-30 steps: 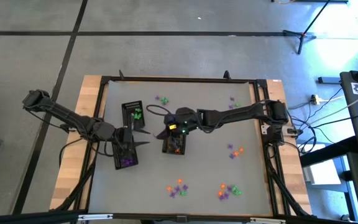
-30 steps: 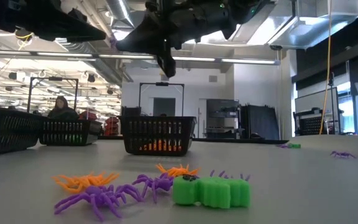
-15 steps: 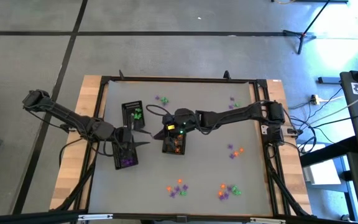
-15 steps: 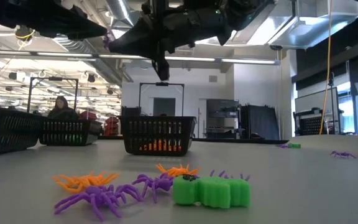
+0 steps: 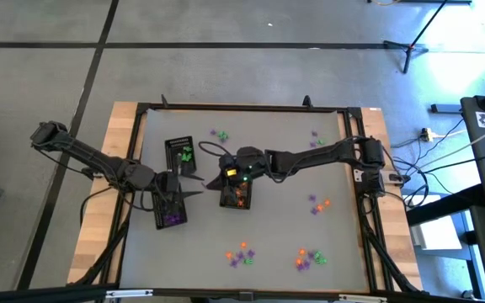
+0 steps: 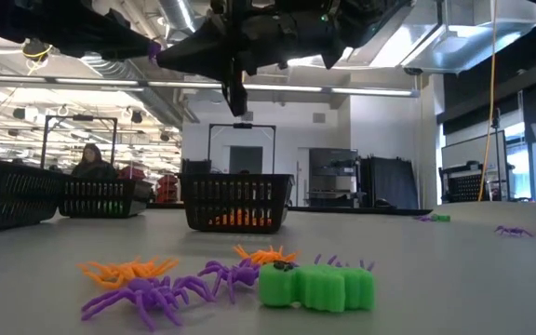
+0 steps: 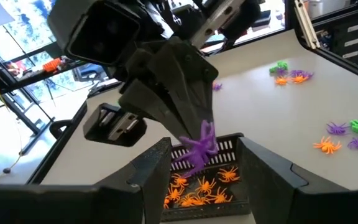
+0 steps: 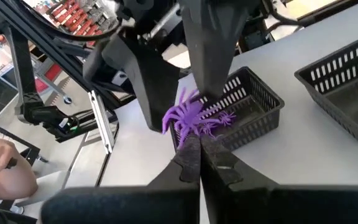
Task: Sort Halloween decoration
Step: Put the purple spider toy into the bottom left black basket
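Sorting is judged partly done. Green pieces lie in the tray at centre left of the high view, purple ones in the tray below it, orange ones in the middle tray. Loose trinkets are left scattered along the bottom and right of the table.

The right gripper, fingers pressed together, is clamped on a purple spider, carried in the air at frame centre. The left gripper is held facing it, fingers apart, the spider between them.
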You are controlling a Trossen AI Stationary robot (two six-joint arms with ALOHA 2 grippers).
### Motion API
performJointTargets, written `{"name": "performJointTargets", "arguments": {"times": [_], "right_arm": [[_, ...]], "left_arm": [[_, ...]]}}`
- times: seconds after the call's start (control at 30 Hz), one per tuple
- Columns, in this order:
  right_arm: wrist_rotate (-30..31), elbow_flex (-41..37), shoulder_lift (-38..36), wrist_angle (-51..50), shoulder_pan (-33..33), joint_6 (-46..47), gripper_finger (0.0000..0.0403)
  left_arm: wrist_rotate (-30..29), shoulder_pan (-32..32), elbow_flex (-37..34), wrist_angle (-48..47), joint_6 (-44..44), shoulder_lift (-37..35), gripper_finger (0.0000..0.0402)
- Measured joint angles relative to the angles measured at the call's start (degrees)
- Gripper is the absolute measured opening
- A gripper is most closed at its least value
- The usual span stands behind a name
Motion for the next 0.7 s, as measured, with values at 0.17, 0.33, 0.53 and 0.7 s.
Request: {"name": "performJointTargets", "arguments": {"times": [0.17, 0.33, 0.53, 0.7], "right_arm": [[0.0, 0.0, 0.0, 0.1, 0.4, -0.2, 0.0], [0.4, 0.0, 0.0, 1.0, 0.3, -0.2, 0.0], [0.5, 0.0, 0.0, 2.4, 0.3, -0.3, 0.0], [0.6, 0.0, 0.0, 2.6, 0.3, -0.3, 0.0]], "left_arm": [[-0.9, 0.0, 0.0, 0.0, -0.2, 0.0, 0.0174], [4.7, 0.0, 0.0, 0.0, -0.3, 0.0, 0.0174], [8.0, 0.0, 0.0, 1.2, 1.2, 0.0, 0.0174], [7.7, 0.0, 0.0, 1.5, 1.4, 0.0, 0.0158]]}}
